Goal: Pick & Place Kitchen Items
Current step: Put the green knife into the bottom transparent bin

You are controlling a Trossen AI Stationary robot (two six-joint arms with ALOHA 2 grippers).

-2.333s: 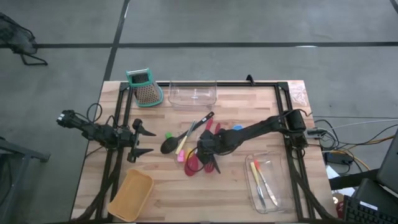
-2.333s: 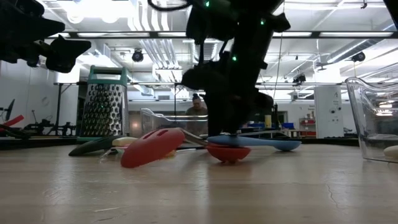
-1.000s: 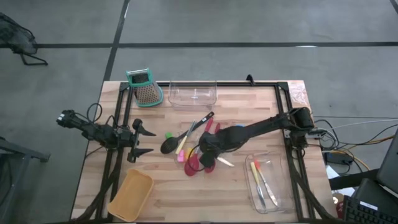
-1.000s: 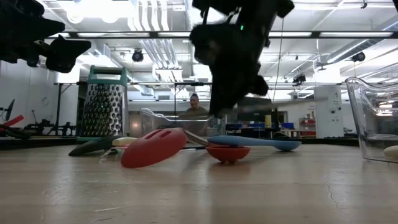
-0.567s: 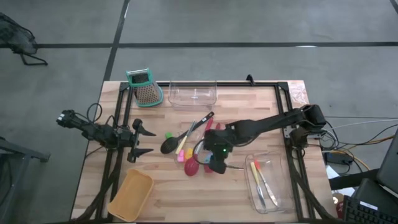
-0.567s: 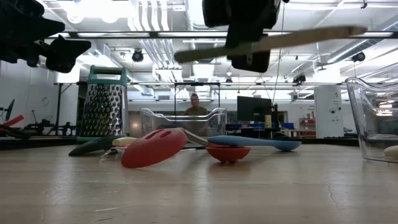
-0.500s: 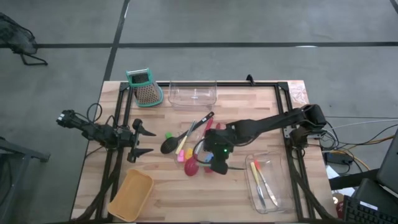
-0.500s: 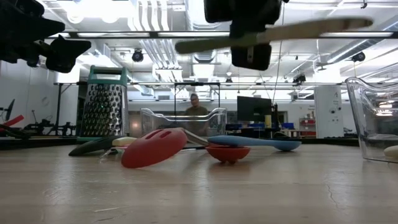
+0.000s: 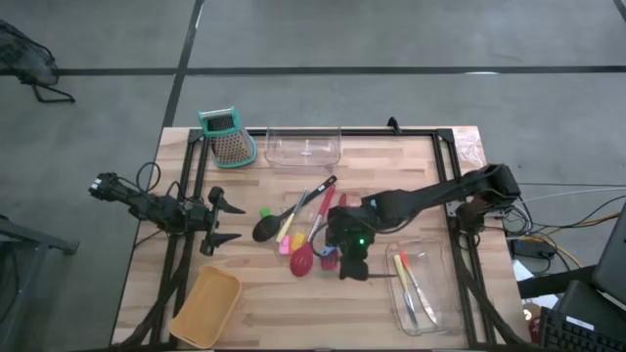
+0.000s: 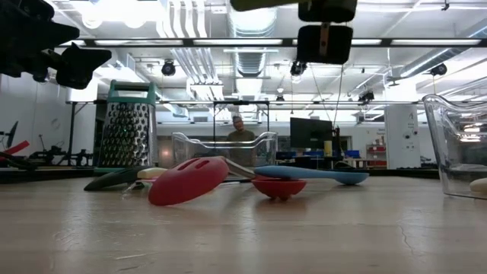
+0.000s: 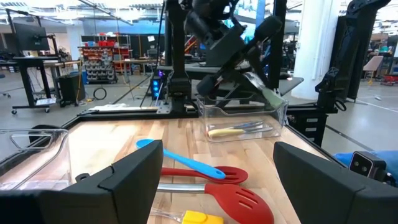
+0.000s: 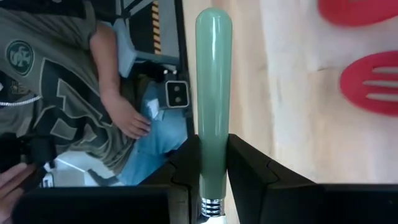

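Above the surface (image 9: 264,293), between the utensil pile (image 9: 298,230) and clear bin (image 9: 445,313), a green-handled tool (image 12: 213,93) is held clamped in the right gripper (image 9: 354,266) jaws, lifted seemingly for binning; left gripper (image 9: 220,223) jaws are parked open.

No readable text, label, brand or number on anything here.

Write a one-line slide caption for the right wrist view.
Right tool clamps a green-handled utensil above the wooden table, beside red utensils.
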